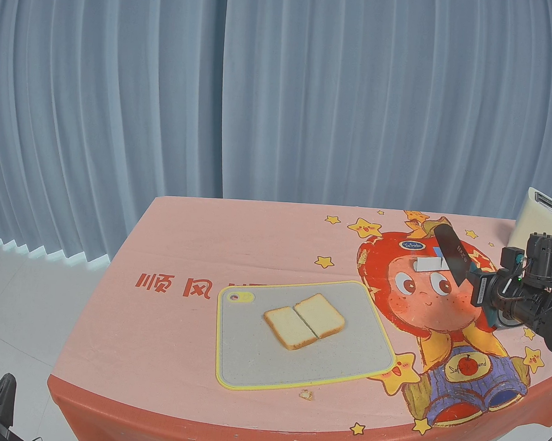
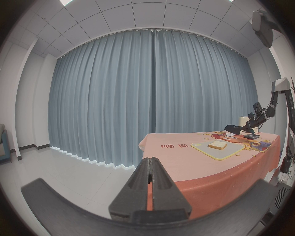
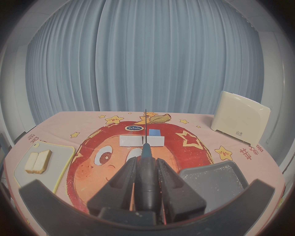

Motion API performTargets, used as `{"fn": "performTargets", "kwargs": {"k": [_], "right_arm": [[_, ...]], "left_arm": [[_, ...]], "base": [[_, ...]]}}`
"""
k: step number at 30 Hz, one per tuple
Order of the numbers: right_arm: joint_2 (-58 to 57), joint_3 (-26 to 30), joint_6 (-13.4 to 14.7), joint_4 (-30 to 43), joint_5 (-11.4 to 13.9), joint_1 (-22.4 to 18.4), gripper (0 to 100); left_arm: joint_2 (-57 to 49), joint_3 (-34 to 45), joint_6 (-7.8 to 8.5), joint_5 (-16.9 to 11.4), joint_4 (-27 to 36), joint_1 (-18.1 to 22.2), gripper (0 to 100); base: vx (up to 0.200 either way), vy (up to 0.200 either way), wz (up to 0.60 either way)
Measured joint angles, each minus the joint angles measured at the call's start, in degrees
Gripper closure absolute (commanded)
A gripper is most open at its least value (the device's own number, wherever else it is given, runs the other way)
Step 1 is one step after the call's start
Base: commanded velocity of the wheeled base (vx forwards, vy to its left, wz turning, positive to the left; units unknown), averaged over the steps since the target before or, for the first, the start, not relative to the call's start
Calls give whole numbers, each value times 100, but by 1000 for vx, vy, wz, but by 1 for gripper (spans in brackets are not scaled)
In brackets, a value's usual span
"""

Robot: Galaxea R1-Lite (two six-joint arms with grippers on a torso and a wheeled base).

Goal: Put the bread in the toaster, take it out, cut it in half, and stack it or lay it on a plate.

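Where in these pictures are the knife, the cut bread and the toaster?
knife [image 1: 453, 253], head view, middle of the blade.
cut bread [image 1: 290, 328], head view, top of the nearer half.
toaster [image 3: 240, 116], right wrist view, its broad side wall.

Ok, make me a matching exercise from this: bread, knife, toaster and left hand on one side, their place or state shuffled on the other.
1 bread
2 knife
3 toaster
4 left hand

A shut, empty
B cut in two on the cutting board
C at the table's far right
D held in the right hand

Pairs: 1-B, 2-D, 3-C, 4-A
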Motion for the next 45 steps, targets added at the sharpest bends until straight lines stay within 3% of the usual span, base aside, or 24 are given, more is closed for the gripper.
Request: {"fn": "performTargets", "kwargs": {"k": [15,45], "right_arm": [[7,27,-34,5,-45,162,100],[101,207,-27,-73,-79,116,100]], "left_arm": [[0,0,0,0,1,5,100],[0,0,0,0,1,0,100]], "base": [[0,0,0],[0,0,0]]}}
